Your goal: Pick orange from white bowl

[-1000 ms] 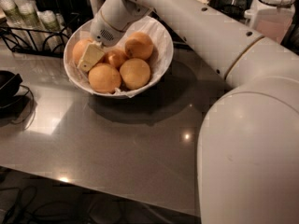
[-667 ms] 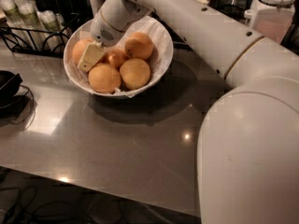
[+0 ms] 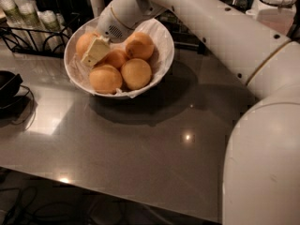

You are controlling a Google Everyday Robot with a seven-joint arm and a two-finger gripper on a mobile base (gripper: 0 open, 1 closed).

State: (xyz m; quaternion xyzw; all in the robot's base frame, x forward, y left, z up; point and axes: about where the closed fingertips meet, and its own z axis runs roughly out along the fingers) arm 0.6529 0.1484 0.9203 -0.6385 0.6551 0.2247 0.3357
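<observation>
The white bowl [image 3: 161, 62] with its crinkled paper liner stands on the grey table at the upper left. It holds several large oranges and one smaller orange [image 3: 116, 58] in the middle. My gripper [image 3: 96, 51] reaches down into the bowl's left side from the white arm above. It sits against the back-left orange [image 3: 83, 42], which it partly covers. Other large oranges lie at the back right [image 3: 139, 46], front left [image 3: 105, 78] and front right [image 3: 136, 73].
A black wire rack [image 3: 33, 32] with cups stands behind the bowl at the left. A dark object with a cable [image 3: 8, 86] lies at the table's left edge. A lidded jar [image 3: 276, 11] stands at the back right. My arm's bulky white links [image 3: 262, 163] fill the right side.
My gripper and the back-left orange have moved a little up and to the right. My gripper stays in the bowl against the back-left orange.
</observation>
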